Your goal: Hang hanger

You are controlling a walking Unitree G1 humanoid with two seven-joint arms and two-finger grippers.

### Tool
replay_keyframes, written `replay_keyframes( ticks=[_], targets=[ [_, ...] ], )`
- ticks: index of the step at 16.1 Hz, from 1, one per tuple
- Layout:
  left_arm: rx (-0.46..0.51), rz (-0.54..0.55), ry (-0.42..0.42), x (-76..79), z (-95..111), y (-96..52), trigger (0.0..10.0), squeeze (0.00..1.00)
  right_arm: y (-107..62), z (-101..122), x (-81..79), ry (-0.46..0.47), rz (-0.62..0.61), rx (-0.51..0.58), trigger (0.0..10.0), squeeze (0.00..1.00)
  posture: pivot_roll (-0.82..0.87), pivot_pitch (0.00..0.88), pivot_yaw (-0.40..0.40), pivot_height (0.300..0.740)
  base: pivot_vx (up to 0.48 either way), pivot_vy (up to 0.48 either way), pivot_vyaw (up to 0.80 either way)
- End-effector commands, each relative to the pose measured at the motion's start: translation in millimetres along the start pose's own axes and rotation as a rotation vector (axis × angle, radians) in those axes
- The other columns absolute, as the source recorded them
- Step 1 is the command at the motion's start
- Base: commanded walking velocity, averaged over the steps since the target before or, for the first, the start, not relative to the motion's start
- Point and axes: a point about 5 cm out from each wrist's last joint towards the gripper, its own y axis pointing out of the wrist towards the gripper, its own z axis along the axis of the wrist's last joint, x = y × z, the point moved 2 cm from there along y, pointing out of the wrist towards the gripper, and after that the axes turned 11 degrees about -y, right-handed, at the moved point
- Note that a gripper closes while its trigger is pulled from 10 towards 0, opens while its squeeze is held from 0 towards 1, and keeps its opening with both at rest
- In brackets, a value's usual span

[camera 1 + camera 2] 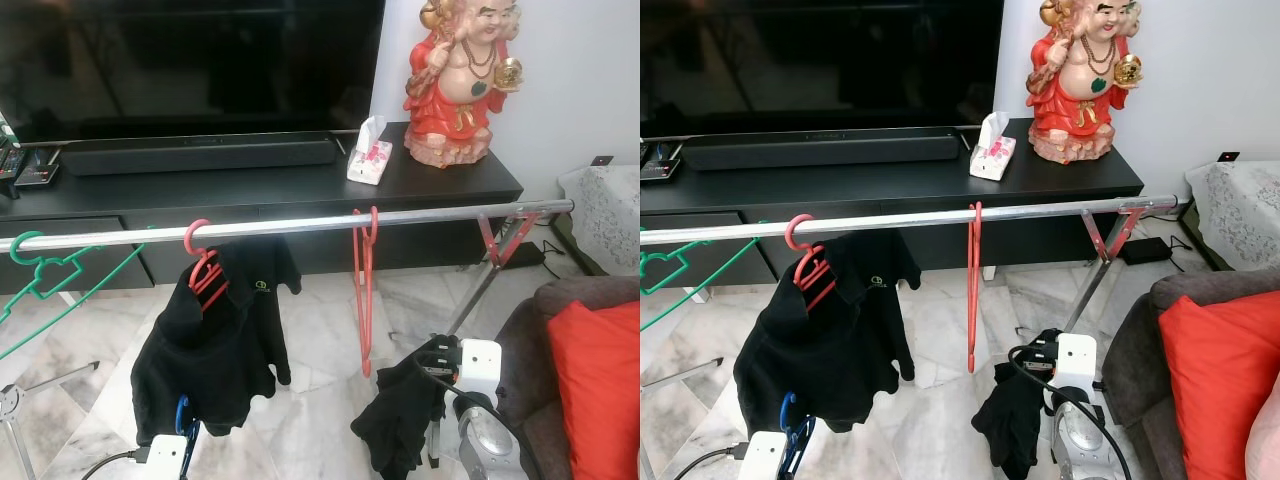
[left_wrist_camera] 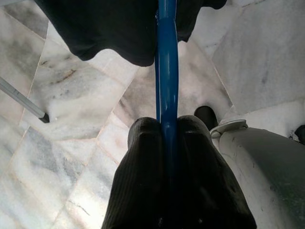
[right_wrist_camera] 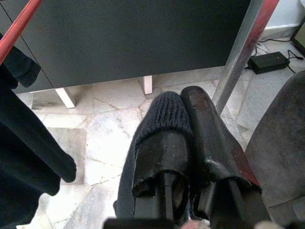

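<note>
The left gripper (image 2: 167, 138) is clamped on the blue hanger (image 2: 167, 62), low beneath the rail (image 1: 300, 226); the right gripper (image 3: 183, 107) seems pressed together on a black garment (image 1: 400, 420).

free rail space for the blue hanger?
Rail is bare between the pink hanger with the black shirt and the empty red hanger, and from there to the red end bracket. Crowded at the green hanger. Left pincer holds the blue hanger.
</note>
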Motion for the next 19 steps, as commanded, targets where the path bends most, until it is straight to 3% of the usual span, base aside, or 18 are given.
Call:
replay_keyframes(
  ticks=[1,19],
  targets=[
    [-0.026,0.017,-0.004,-5.6,-7.2,-1.7,10.0,0.00,1.2,4.9,2.1,-0.006,-0.005,0.023,10.0,0.00,-0.08,0.000,-0.022,0.740,0.000,0.000,0.00],
    [-0.023,0.010,-0.021,-0.4,-7.1,-1.3,10.0,0.00,1.5,3.0,7.1,-0.009,-0.011,0.012,10.0,0.00,-0.09,0.000,-0.027,0.740,-0.306,0.000,0.00]
  ],
)
